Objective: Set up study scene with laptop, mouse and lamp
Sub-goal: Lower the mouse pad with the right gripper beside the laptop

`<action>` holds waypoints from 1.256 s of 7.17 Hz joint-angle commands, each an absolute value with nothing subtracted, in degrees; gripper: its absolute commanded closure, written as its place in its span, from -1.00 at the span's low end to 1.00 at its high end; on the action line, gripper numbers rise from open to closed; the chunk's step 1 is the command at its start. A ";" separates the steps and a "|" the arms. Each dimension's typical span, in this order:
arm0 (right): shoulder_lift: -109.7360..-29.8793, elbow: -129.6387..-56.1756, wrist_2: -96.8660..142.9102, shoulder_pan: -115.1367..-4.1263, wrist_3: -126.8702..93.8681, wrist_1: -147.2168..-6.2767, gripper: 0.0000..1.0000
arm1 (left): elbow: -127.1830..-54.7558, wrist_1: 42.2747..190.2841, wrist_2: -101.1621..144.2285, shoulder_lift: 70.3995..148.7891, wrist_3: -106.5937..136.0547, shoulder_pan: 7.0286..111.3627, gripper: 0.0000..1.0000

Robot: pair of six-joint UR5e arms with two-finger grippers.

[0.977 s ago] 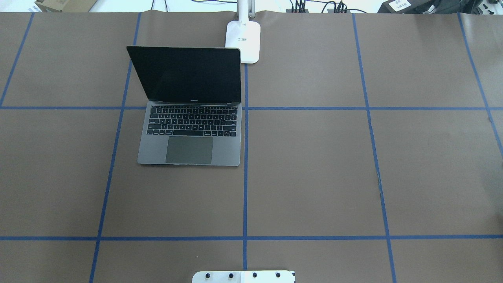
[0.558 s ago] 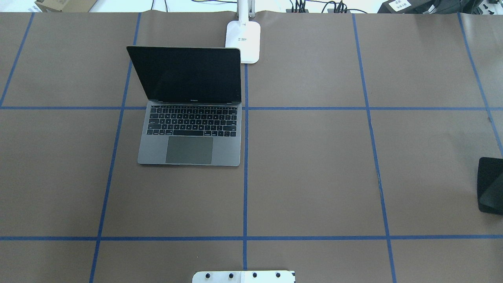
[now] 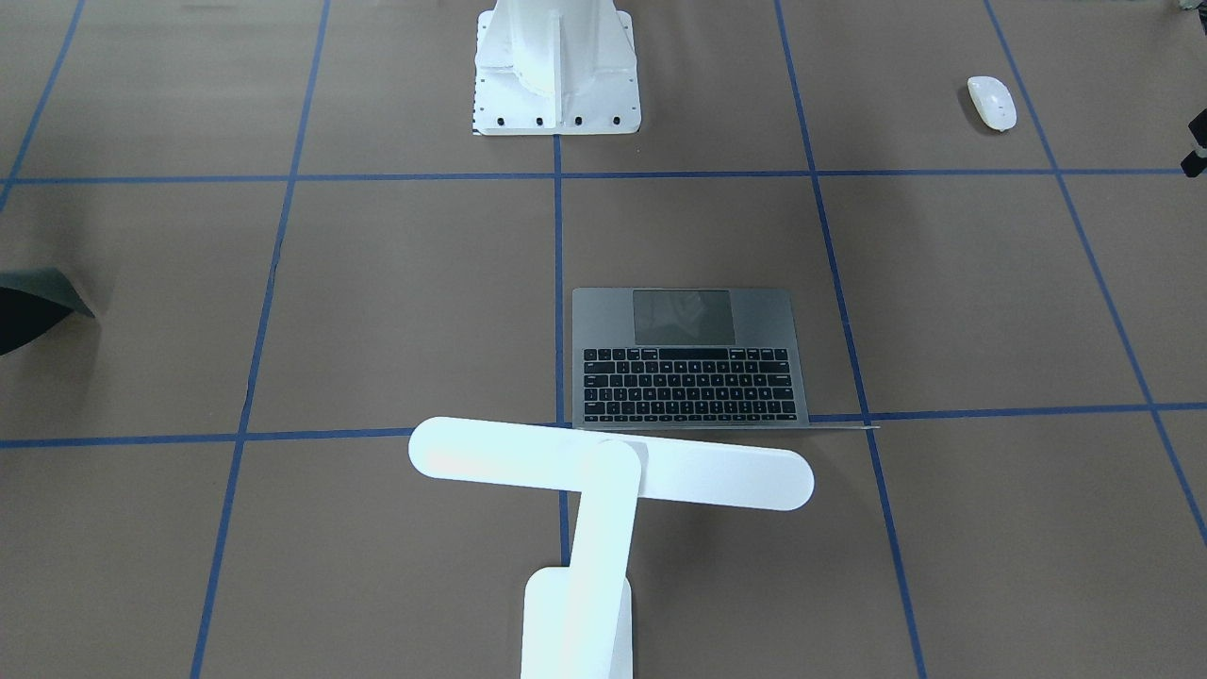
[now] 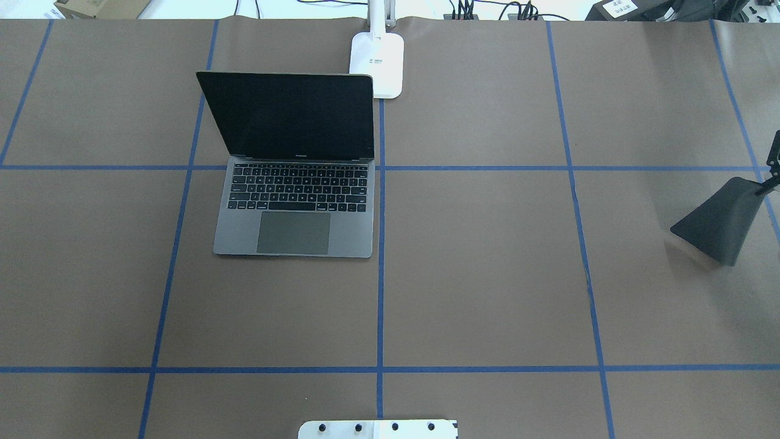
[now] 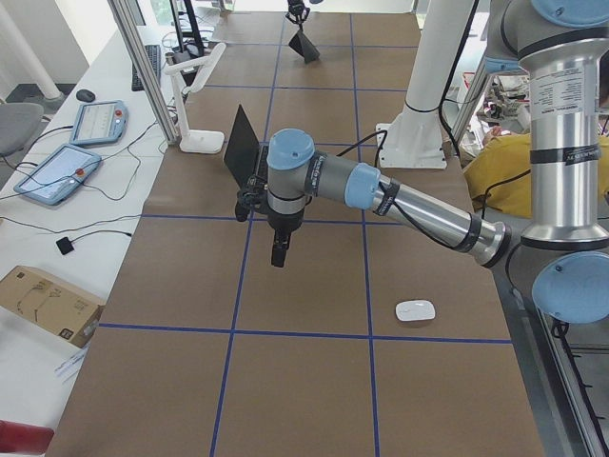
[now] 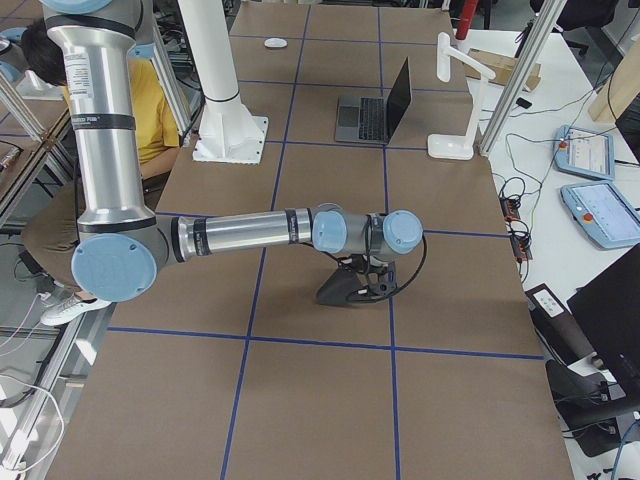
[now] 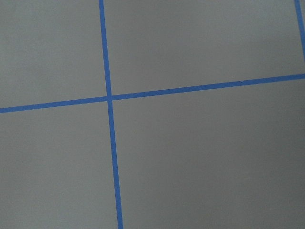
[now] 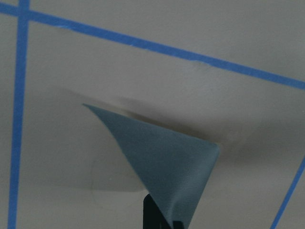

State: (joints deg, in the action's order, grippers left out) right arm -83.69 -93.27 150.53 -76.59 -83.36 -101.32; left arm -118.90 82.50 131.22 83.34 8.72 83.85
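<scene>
The laptop [image 4: 292, 207] stands open left of the table's middle, screen dark; it also shows in the front view [image 3: 688, 358]. The lamp [image 3: 613, 467] stands behind it, its base [image 4: 378, 61] at the far edge and its bar head over the laptop's hinge. The mouse [image 3: 992, 102] lies on the robot's left side near the table's edge [image 5: 415, 310]. My right gripper [image 6: 375, 285] is shut on one edge of a black mat [image 4: 722, 222], which hangs tilted with a corner near the table. My left gripper [image 5: 278, 255] hovers above bare table between laptop and mouse; it is wide open.
The white bolted pedestal [image 3: 556, 66] stands at the robot's side of the table, mid-width. A person in yellow [image 6: 150, 110] sits beside the table. Tablets and cables [image 5: 86, 143] lie on a side bench beyond the far edge.
The black mat came into the overhead view from the right edge. It first lay low at the edge and now hangs tilted from my right gripper, further from the robot. Laptop and lamp have not moved.
</scene>
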 commanded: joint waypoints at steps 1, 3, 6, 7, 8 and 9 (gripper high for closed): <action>-75.80 -93.60 150.29 -71.57 -94.69 -101.16 1.00 | -118.39 82.53 131.22 83.41 8.79 83.85 -1.00; -69.64 -92.29 149.86 -66.56 -99.14 -101.16 1.00 | -118.04 82.62 131.22 83.41 8.88 83.85 -1.00; -62.34 -92.63 146.81 -62.07 -104.14 -99.51 1.00 | -117.33 82.62 131.22 83.50 8.88 83.85 -1.00; -61.97 -93.16 143.99 -58.83 -106.24 -95.92 1.00 | -117.33 82.70 131.22 83.50 8.88 83.85 -1.00; -61.27 -93.34 143.10 -56.62 -112.96 -91.19 1.00 | -117.25 82.71 131.22 83.41 8.88 83.93 -1.00; -60.30 -93.17 139.95 -52.86 -121.55 -85.49 1.00 | -117.25 82.62 131.22 83.41 8.88 84.11 -1.00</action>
